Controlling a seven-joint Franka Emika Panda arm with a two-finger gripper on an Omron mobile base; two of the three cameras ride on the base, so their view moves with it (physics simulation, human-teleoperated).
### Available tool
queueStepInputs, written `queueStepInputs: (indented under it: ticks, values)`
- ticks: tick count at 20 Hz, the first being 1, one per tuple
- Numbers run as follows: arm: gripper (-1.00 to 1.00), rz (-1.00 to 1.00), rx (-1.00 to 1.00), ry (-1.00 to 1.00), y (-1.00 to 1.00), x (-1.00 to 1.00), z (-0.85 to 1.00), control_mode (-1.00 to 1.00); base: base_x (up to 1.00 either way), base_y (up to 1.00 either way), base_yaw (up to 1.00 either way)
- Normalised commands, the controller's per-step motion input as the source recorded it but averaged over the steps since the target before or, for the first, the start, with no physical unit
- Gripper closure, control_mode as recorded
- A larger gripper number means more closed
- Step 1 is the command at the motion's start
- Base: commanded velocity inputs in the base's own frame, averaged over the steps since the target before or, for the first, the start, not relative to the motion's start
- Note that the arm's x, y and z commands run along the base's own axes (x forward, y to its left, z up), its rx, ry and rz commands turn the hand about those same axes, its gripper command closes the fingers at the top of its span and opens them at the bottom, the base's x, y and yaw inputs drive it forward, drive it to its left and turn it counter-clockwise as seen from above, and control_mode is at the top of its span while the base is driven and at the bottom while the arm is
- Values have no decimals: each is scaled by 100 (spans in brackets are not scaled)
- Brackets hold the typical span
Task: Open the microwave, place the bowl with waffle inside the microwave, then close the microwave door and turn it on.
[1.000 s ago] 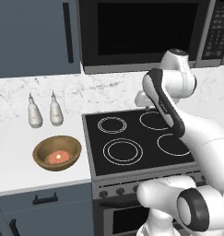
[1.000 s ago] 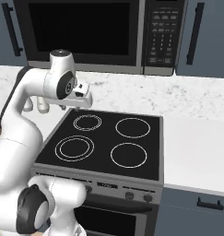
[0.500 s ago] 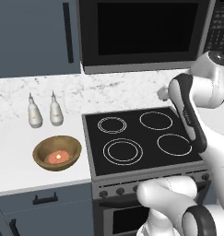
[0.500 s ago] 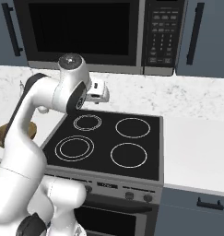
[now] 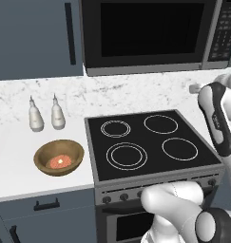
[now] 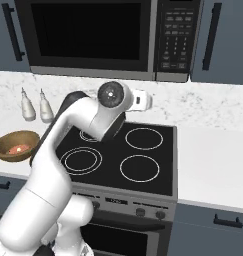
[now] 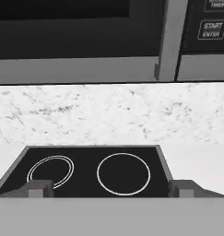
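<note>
— White marbled counter (image 5: 12, 156) across the lower left of the left base view, black four-ring stove (image 5: 150, 142) at centre, blue-grey cabinet door (image 5: 36, 38) upper left. Whereabouts of the task's things?

— Microwave (image 5: 155, 35) along the top, above the stove; microwave door (image 5: 145, 33) shut flat, dark window facing out, button panel (image 6: 175, 35) at upper right of the right base view. Bowl with waffle (image 5: 59, 157) low on the left, resting on the counter just beside the stove's left edge; reddish waffle with a pale dab inside.

— Anything near the bowl?

— Two white bottles (image 5: 44, 114) standing upright just behind, higher in the frame, side by side, apart from the bowl.

— And the gripper?

— Gripper (image 7: 111, 188) at the bottom of the hand view, fingertips (image 7: 37, 188) spread wide toward both lower corners, nothing between. Aimed over the stove's rear rings toward the marbled backsplash (image 7: 111, 115) and the microwave's lower edge. Well apart from the bowl; seen centre-top in the right base view, below the panel.
</note>
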Motion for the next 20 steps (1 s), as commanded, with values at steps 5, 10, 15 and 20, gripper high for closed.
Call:
queueStepInputs:
  ticks: [5,10,15,20]
  values:
    - [-100,0,3,-11,-51,5,87,-100,0,0,0]
    - [-100,0,0,1,-20,5,43,-100,0,0,0]
    - [-100,0,-2,9,0,18,4,-100,0,0,0]
    - [-100,0,2,0,0,27,25,-100,0,0,0]
